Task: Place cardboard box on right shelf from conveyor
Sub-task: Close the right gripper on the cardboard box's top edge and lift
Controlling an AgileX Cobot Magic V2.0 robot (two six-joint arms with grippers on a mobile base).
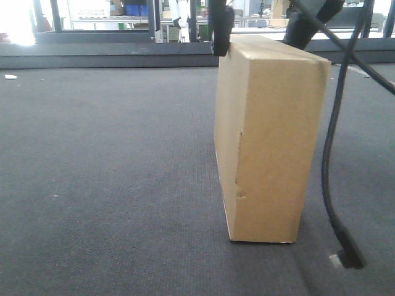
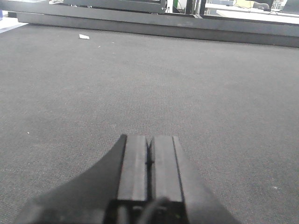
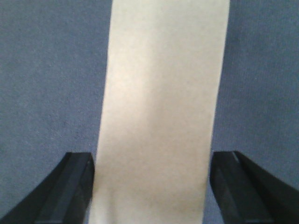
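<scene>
The cardboard box [image 1: 268, 142] is plain tan and stands upright on the dark grey conveyor [image 1: 111, 172], with a small tear on its near vertical edge. My right gripper [image 1: 259, 46] hangs over the box top, open, one finger on each side. In the right wrist view the box [image 3: 161, 102] fills the gap between the black fingers [image 3: 77, 186] of the right gripper [image 3: 153, 158], very close to both. My left gripper [image 2: 150, 140] is shut on nothing, low over bare belt [image 2: 187, 84]. The right shelf is out of view.
A black cable [image 1: 333, 154] hangs just right of the box and ends in a plug [image 1: 349, 253] on the belt. A dark frame rail [image 1: 105, 58] borders the belt's far edge. A small white scrap [image 1: 10, 76] lies at the far left.
</scene>
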